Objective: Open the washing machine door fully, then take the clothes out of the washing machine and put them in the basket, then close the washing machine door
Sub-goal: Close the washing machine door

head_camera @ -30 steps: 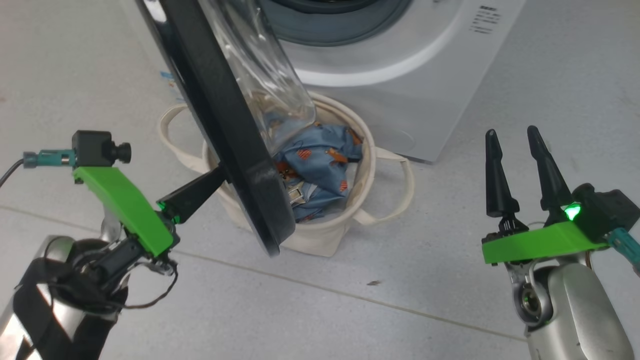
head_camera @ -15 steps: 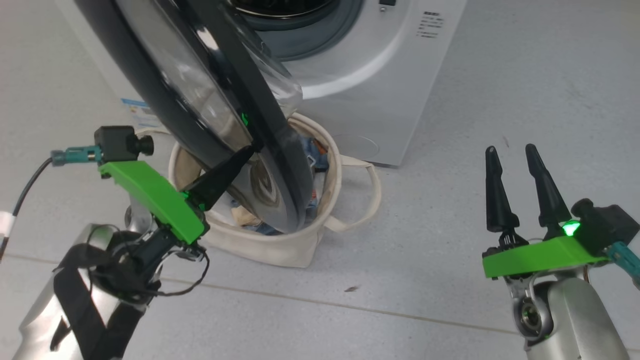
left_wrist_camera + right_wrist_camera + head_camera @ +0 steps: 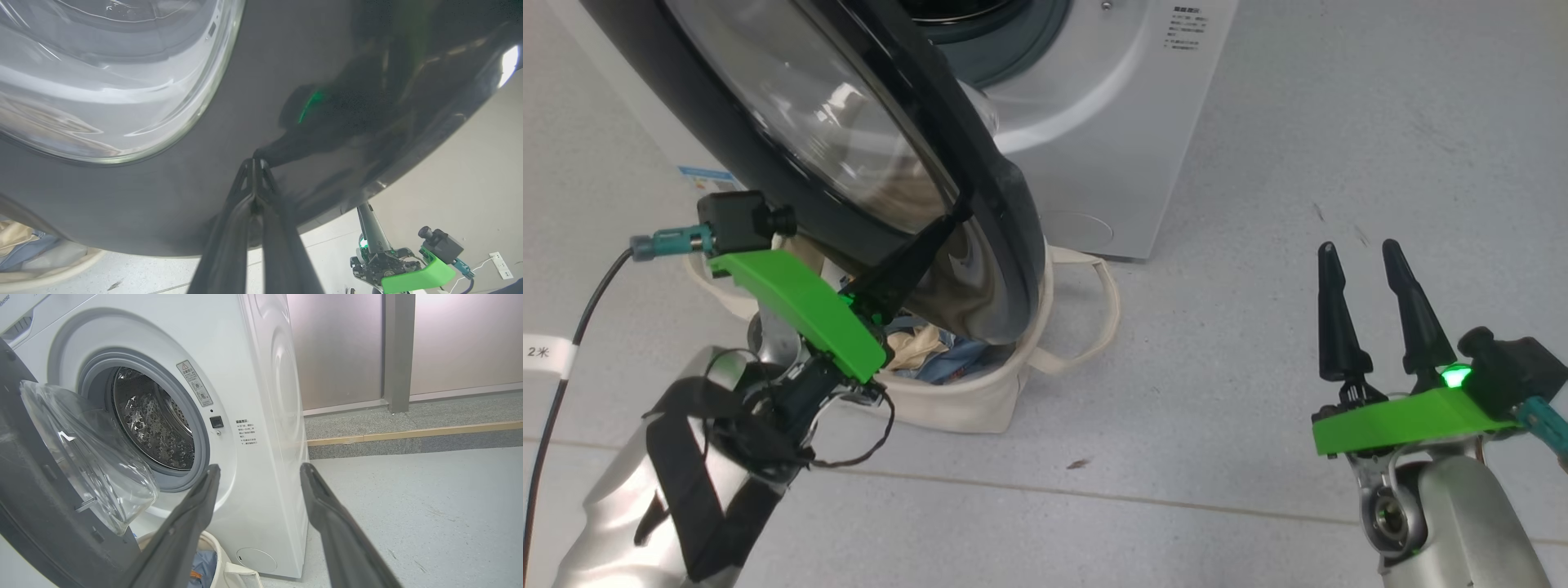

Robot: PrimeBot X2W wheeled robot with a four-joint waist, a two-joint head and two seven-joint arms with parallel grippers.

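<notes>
Door: the washing machine door (image 3: 833, 139) is seen part-way swung, above the basket (image 3: 980, 400), its glass bowl turned toward the drum (image 3: 151, 420); the latch is not yet met.
Clothes: the blue garment (image 3: 952, 365) is found in the basket, under the door's lower edge; the drum is judged emptied.
Left claw: the left gripper (image 3: 253, 163) is pinched shut on nothing, its tips pressed against the door's glossy black rim.
Right claw: the right gripper (image 3: 1357, 249) is held spread wide and empty, well apart from the washing machine (image 3: 1094, 147).
Slip risk: the rim is smooth and curved, so the tips could be skidded off its edge by a push not squared to the surface.
Snag risk: the basket's rim or a handle could be caught by the door's lower edge, since the basket sits right beneath it.
Latch risk: the door could be left ajar by a weak push.
</notes>
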